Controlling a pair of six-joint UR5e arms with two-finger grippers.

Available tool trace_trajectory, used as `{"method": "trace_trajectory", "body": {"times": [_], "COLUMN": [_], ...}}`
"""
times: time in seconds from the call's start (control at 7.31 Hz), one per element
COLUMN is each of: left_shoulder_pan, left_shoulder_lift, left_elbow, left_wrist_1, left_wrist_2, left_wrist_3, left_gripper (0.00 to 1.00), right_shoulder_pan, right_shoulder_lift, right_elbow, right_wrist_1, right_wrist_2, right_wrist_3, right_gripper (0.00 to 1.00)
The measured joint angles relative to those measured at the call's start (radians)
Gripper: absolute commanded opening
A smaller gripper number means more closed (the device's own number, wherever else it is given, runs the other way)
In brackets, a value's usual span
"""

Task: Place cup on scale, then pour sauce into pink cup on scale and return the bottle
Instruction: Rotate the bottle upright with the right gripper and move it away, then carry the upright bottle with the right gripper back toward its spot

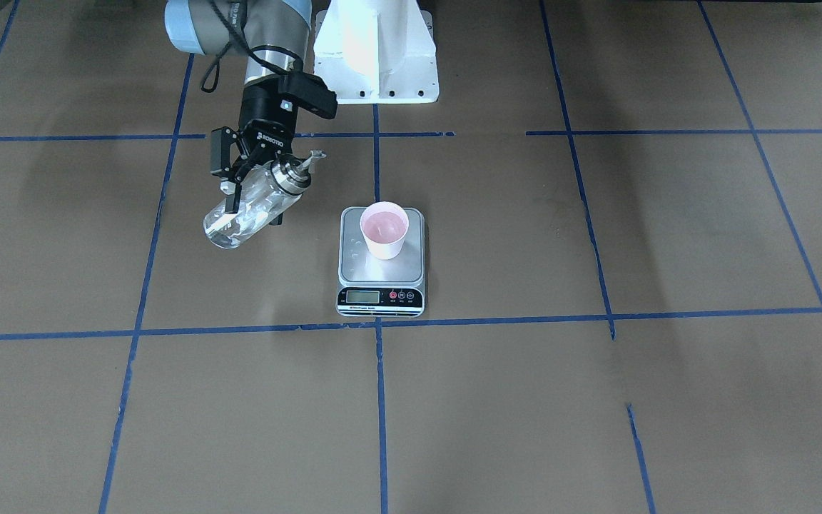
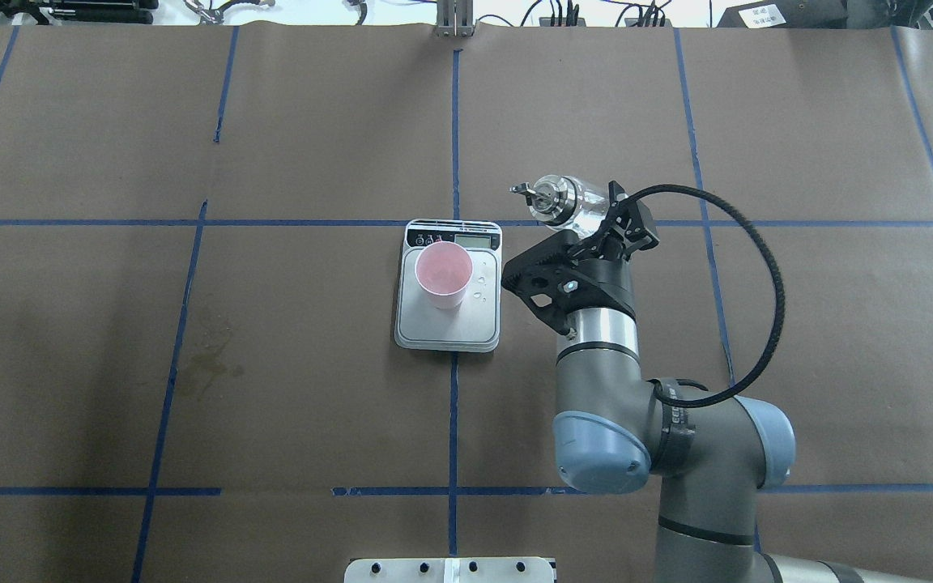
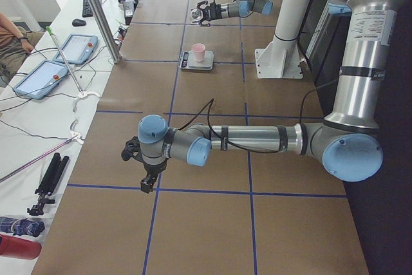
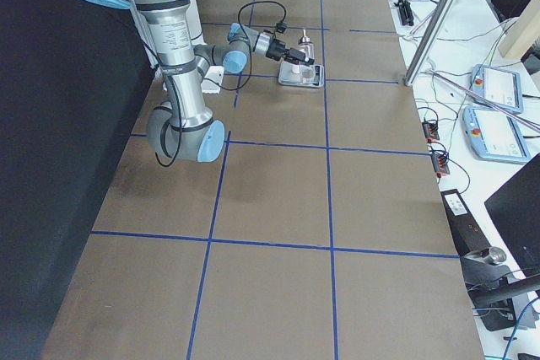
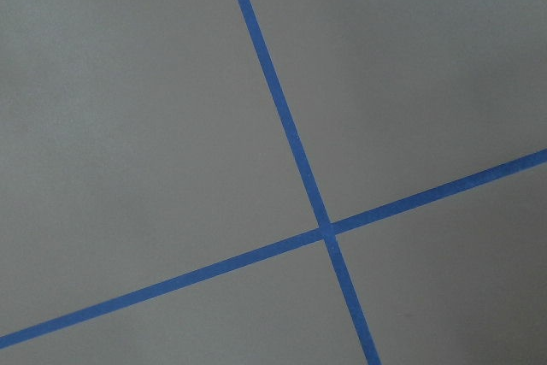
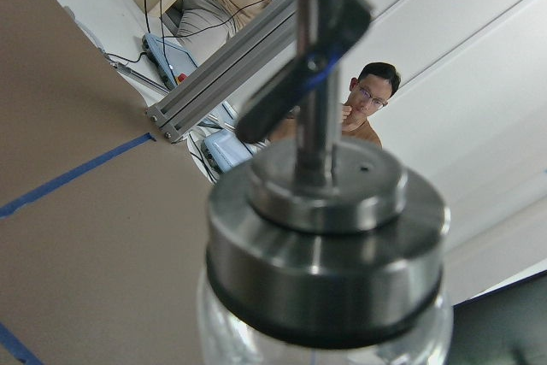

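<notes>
The table is covered in brown paper marked into a grid with blue tape. The scale sits near the table centre and serves as the reference for all positions below.

Status of components:
- The cup stands upright on the scale platform, near the middle. Step 1 is complete.
- The inside of the cup shows a glossy patch, and small droplets lie on the platform just beside the cup. This suggests that sauce has already been poured, but the amount cannot be confirmed. The display is too small to read.
- The bottle is held in the air on the robot's right of the scale, near it but not above it. It is tilted, cap end up, with the spout clear of the cup. No stream is visible.
- The right gripper has its jaws clamped across the glass body of the bottle.
- The left gripper hangs well apart from the scale, toward the robot's left end of the table. Its jaw state cannot be determined. Its wrist camera shows only paper and 2 crossing tape lines.

Remaining work, as judged: bring the bottle upright, set it down on the table away from the scale, and release it. If the pour is not finished, the spout must first go back over the cup
</notes>
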Motion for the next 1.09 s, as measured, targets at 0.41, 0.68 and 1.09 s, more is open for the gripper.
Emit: {"method": "trace_trajectory", "body": {"times": [0.41, 0.68, 1.09], "left_shoulder_pan": [0.0, 0.0, 0.0], "left_shoulder_lift": [-0.013, -0.014, -0.015], "left_elbow": [-0.044, -0.065, -0.074], "left_wrist_1": [0.053, 0.068, 0.07], "left_wrist_2": [0.001, 0.002, 0.002], "left_wrist_3": [-0.001, -0.001, -0.001], "left_gripper": [1.0, 1.0, 1.0], "right_shoulder_pan": [0.054, 0.095, 0.105], "right_shoulder_lift": [-0.115, -0.15, -0.187], "right_elbow": [0.057, 0.069, 0.068], "right_wrist_1": [-0.001, -0.001, -0.001], "right_wrist_2": [0.135, 0.18, 0.229], "right_wrist_3": [0.274, 0.43, 0.655], "right_gripper": [0.0, 0.0, 0.0]}}
